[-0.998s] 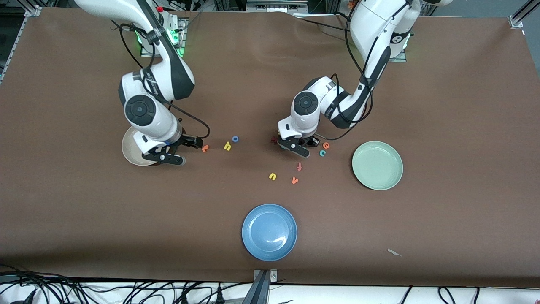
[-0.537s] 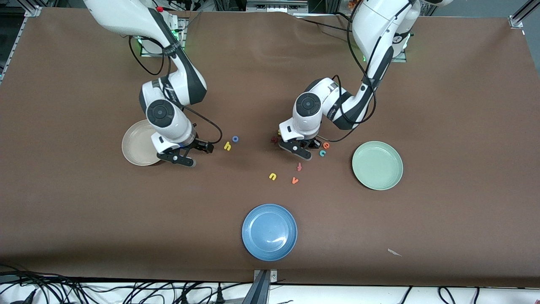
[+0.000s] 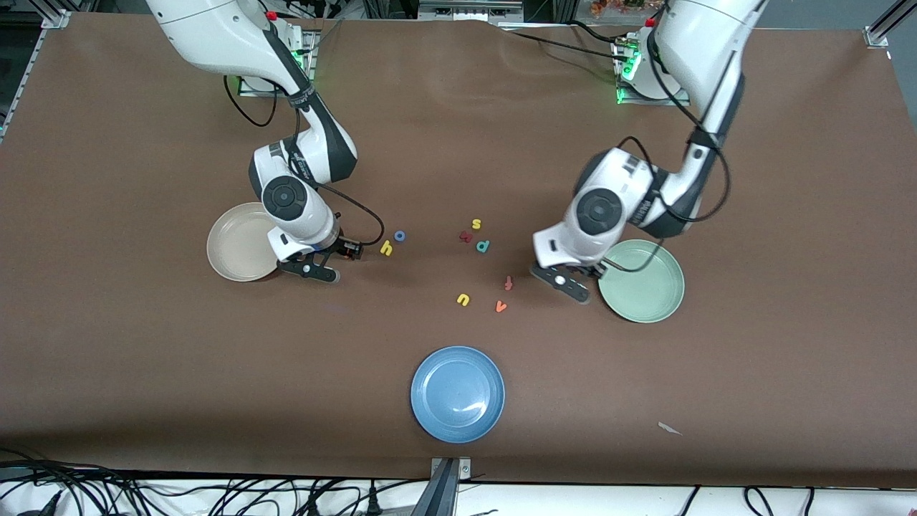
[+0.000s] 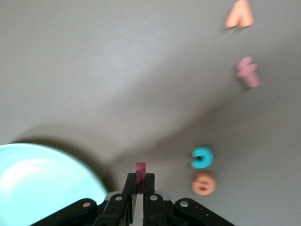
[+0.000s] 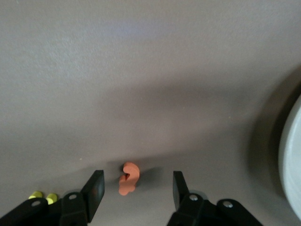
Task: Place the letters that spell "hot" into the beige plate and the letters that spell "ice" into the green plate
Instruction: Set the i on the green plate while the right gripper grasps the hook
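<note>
My left gripper (image 4: pixel 140 178) (image 3: pixel 569 283) is shut on the dark red "i" (image 4: pixel 140 167), over the table just beside the green plate (image 3: pixel 645 283) (image 4: pixel 33 183). The teal "c" (image 4: pixel 202 157) and orange "e" (image 4: pixel 203 183) lie on the table close by; the left hand hides them in the front view. My right gripper (image 5: pixel 137 179) (image 3: pixel 319 271) is low beside the beige plate (image 3: pixel 236 251) (image 5: pixel 292 155), open, with the orange "t" (image 5: pixel 128 178) lying between its fingers, touching neither. The yellow "h" (image 3: pixel 387 248) and blue "o" (image 3: pixel 400 236) lie just past it toward the table's middle.
Other letters lie mid-table: a yellow "s" (image 3: pixel 476 224), a dark red one (image 3: pixel 466 236), a teal "p" (image 3: pixel 483 246), an "f" (image 3: pixel 508 283), a yellow "u" (image 3: pixel 463 299), an orange "v" (image 3: pixel 501 307). A blue plate (image 3: pixel 457 393) sits nearer the front camera.
The left gripper has left the letter cluster and swung to the green plate's rim, uncovering the "s", "p" and dark red letter. The right gripper has moved off the beige plate to the "t".
</note>
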Robot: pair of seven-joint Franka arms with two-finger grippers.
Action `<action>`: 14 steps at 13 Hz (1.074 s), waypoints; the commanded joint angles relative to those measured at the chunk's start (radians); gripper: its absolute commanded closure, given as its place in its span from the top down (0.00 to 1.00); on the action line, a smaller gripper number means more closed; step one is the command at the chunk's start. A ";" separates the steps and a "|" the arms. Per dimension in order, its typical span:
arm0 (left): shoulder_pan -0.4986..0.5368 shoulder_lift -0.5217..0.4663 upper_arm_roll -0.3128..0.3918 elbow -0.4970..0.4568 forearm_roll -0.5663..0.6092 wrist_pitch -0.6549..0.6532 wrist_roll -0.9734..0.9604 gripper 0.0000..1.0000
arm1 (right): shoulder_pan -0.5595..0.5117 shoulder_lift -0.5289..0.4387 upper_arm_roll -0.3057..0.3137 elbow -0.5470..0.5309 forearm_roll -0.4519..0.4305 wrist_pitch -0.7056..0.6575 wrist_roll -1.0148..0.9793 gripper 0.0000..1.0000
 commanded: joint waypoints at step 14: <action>0.138 -0.029 -0.054 -0.029 0.015 -0.055 0.159 1.00 | 0.001 0.032 0.013 -0.014 0.000 0.059 0.014 0.28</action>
